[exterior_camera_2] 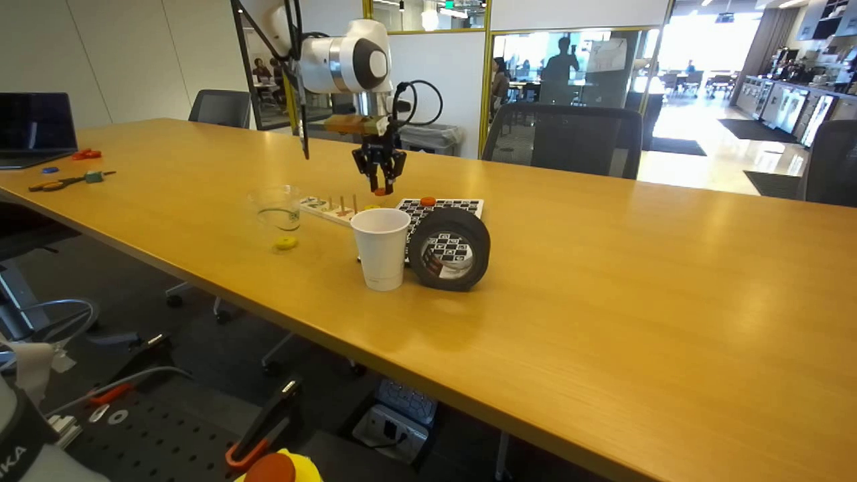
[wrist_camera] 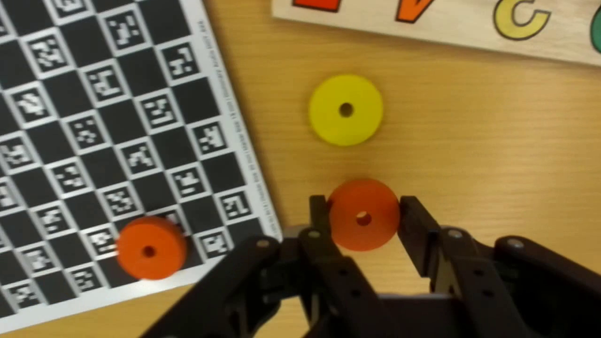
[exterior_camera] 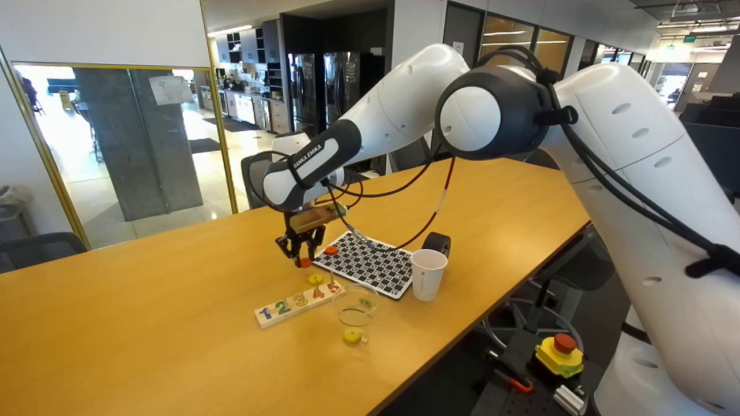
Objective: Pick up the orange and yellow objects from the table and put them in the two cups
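Note:
My gripper is shut on an orange disc with a centre hole. The disc is at or just above the wooden table; I cannot tell if it touches. A second orange disc lies on the checkered board's corner. A yellow disc lies on the table near the held disc. Another yellow disc shows at the bottom of the clear cup, apparently inside. The white cup stands upright beside the board; its inside is hidden. Both cups also show in an exterior view, white and clear.
The checkered board lies beside the gripper. A pale number strip with pegs lies near the clear cup. A black tape roll stands next to the white cup. A laptop and pliers are at the table's far end.

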Robot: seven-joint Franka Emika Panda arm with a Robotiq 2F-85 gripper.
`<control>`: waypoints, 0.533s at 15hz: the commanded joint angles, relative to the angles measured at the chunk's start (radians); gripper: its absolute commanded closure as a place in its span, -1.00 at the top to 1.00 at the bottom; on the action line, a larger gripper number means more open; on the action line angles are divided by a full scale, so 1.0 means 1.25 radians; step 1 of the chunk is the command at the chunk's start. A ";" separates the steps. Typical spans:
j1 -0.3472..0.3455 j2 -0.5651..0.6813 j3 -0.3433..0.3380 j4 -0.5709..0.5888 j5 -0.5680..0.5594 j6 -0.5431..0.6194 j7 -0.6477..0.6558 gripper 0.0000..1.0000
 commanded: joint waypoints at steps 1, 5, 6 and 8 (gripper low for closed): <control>-0.018 -0.152 -0.037 -0.149 -0.010 0.044 0.022 -0.55; -0.055 -0.293 -0.062 -0.279 -0.010 0.029 0.008 -0.55; -0.065 -0.327 -0.065 -0.311 -0.010 0.019 0.002 -0.55; -0.085 -0.390 -0.064 -0.373 -0.002 -0.010 -0.016 -0.55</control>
